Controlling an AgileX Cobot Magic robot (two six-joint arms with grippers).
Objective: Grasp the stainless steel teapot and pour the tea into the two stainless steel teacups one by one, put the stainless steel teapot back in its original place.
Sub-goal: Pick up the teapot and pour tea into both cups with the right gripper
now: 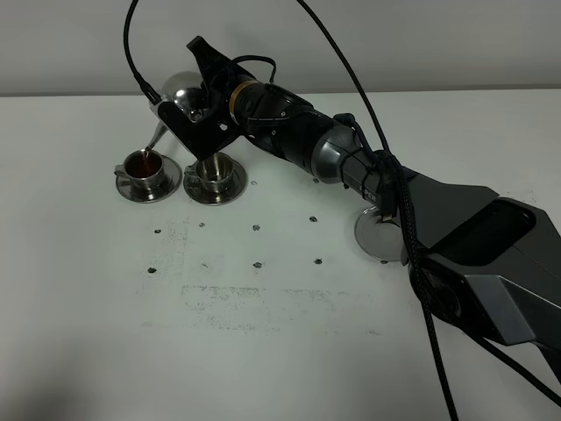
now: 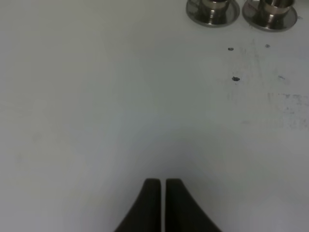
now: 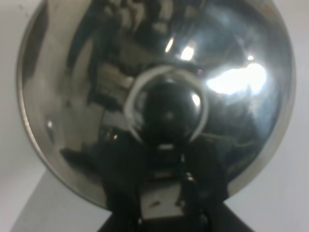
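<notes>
Reaching across the middle of the white table [image 1: 289, 351], the right gripper [image 1: 209, 110] is clamped on the stainless steel teapot [image 1: 180, 90] at its handle side and holds it in the air, tilted spout-down. The spout [image 1: 156, 132] curves downward, and its tip sits directly over the far-left teacup [image 1: 143, 168]. That cup holds reddish-brown tea [image 1: 144, 162] and stands on its own small saucer [image 1: 168, 186]. The second teacup [image 1: 215, 173] stands just beside it to the right on a matching saucer [image 1: 235, 191]; its contents cannot be made out. The larger flat saucer [image 1: 375, 237] lies bare, well apart on the right, partly hidden behind the arm. In the right wrist view the pot's polished belly fills the frame, with the lid knob [image 3: 169, 108] at centre. The left gripper [image 2: 161, 191] hangs over bare table, its fingers drawn together with only a hairline gap, holding nothing; both cups appear far off at the edge of its view.
</notes>
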